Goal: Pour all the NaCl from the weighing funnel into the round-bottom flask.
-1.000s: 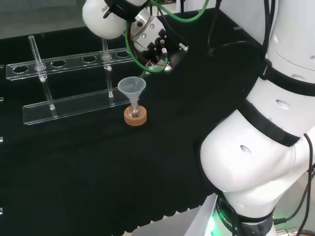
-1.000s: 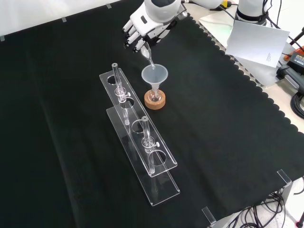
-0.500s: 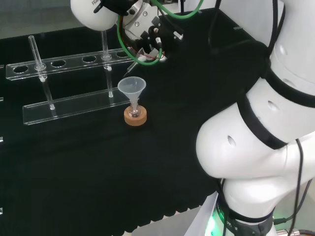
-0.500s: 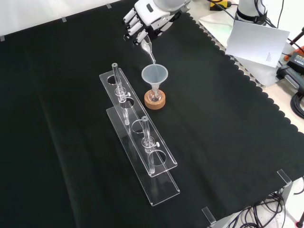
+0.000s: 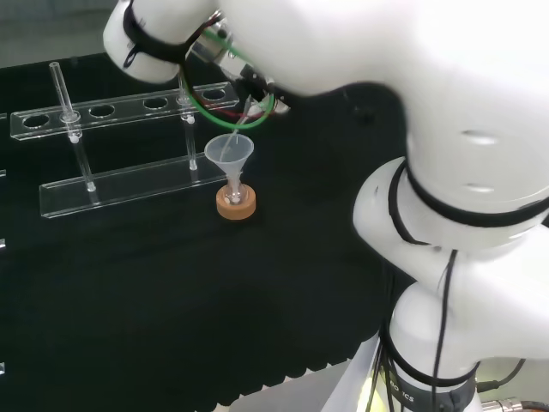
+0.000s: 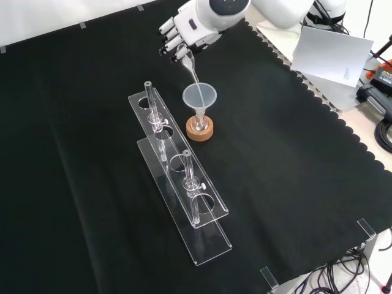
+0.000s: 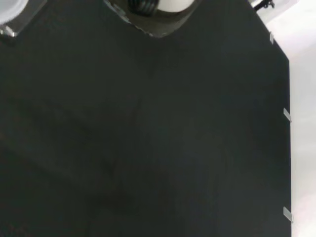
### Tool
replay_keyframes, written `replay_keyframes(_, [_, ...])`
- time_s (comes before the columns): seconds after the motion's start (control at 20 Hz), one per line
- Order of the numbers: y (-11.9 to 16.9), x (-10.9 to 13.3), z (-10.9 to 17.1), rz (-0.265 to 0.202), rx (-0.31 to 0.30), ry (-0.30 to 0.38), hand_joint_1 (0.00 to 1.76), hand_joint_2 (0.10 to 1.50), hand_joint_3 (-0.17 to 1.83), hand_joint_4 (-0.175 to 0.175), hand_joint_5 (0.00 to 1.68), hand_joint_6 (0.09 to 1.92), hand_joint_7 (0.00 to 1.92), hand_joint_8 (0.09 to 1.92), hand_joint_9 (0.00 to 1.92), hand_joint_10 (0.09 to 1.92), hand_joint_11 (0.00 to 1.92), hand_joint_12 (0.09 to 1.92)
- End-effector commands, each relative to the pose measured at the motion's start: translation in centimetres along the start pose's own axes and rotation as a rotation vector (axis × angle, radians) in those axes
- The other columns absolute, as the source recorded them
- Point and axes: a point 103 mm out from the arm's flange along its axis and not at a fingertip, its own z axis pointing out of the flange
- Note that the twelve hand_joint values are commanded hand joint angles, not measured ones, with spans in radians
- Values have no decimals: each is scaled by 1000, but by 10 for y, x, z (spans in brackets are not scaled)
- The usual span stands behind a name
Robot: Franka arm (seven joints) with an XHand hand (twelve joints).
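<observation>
The hand hangs above the cloth, fingers curled round the weighing funnel, a slim clear glass piece tilted steeply, its narrow tip dipping into the mouth of a translucent cone funnel. That cone sits in the small round-bottom flask on its cork ring, just beside the clear rack.
</observation>
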Motion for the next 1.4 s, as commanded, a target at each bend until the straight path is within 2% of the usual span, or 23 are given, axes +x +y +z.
replay_keyframes(0.05, [4, 16, 7, -9, 92, -14, 1125, 1027, -175, 175, 1428, 256, 529, 589, 926, 336, 709, 1128])
replay_keyframes(0.15, [7, 15, 15, -27, 43, -6, 1125, 1027, -175, 175, 1428, 256, 529, 589, 927, 335, 710, 1128])
replay_keyframes(0.25, [6, 14, 15, -31, 22, 3, 1126, 1027, -175, 175, 1429, 255, 528, 589, 927, 335, 710, 1127])
replay_keyframes(0.35, [7, 12, 14, -64, -9, -1, 1126, 1027, -175, 175, 1429, 255, 527, 589, 927, 335, 711, 1127])
replay_keyframes(0.45, [9, 15, 11, -73, -9, -21, 1126, 1027, -175, 175, 1429, 254, 527, 589, 927, 335, 711, 1126])
replay_keyframes(0.55, [7, 15, 12, -30, 37, -30, 1126, 1027, -175, 175, 1429, 254, 527, 589, 927, 335, 711, 1126])
replay_keyframes(0.65, [9, 18, 9, -45, 17, 2, 1126, 1027, -175, 175, 1430, 253, 526, 589, 927, 335, 712, 1125])
replay_keyframes(0.8, [10, 24, 6, -50, -3, -21, 1126, 1027, -175, 175, 1430, 253, 526, 589, 927, 335, 712, 1125])
replay_keyframes(1.15, [8, 29, -1, -61, -20, -108, 1126, 1027, -175, 175, 1431, 250, 523, 589, 926, 334, 713, 1123])
replay_keyframes(1.4, [7, 32, -10, -45, -14, -168, 1126, 1027, -175, 175, 1432, 248, 520, 588, 924, 333, 714, 1122])
